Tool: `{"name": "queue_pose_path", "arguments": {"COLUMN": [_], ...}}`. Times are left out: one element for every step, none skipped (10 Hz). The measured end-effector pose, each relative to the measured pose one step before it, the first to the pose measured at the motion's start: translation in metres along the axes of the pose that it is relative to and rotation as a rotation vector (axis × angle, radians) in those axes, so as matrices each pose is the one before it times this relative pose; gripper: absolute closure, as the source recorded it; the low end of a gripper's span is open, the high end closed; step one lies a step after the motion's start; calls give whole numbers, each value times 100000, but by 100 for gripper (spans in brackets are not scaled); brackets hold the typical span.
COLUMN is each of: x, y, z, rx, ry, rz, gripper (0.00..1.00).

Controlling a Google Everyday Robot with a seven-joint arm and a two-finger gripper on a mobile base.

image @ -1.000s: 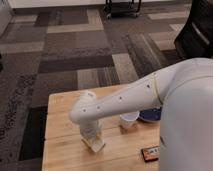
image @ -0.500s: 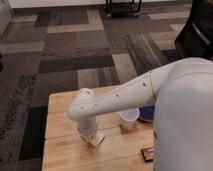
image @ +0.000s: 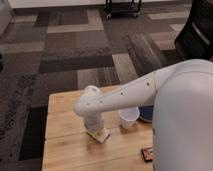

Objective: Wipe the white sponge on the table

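Nudged toward the far edge of the bench [image: 60,150] since a second ago: arm [image: 130,92] and the white sponge [image: 98,134] beneath it.
Lies mid-bench between left edge and white cup [image: 128,117]; jaws together, bearing straight down on it, likely to keep it flat for wiping; pinched or merely pressed, cannot tell.

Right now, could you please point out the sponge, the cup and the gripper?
sponge [image: 102,135]: camera view, exposed front corner
cup [image: 128,119]: camera view, white side wall
gripper [image: 94,128]: camera view, tip, down on the sponge
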Motion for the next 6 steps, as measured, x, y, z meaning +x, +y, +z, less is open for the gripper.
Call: {"name": "queue_pose_path", "arguments": {"x": [701, 645, 388, -270, -304, -1087], "y": [-37, 728, 1541, 1226, 635, 923], "z": [-12, 180, 493, 320, 157, -181], "rx": [-36, -1320, -3228, -2662, -1324, -1694], "ry": [1349, 1527, 1368, -286, -349, -1938], "rz": [1312, 671, 21, -643, -694, -2599], "gripper": [100, 100, 100, 100, 100, 100]}}
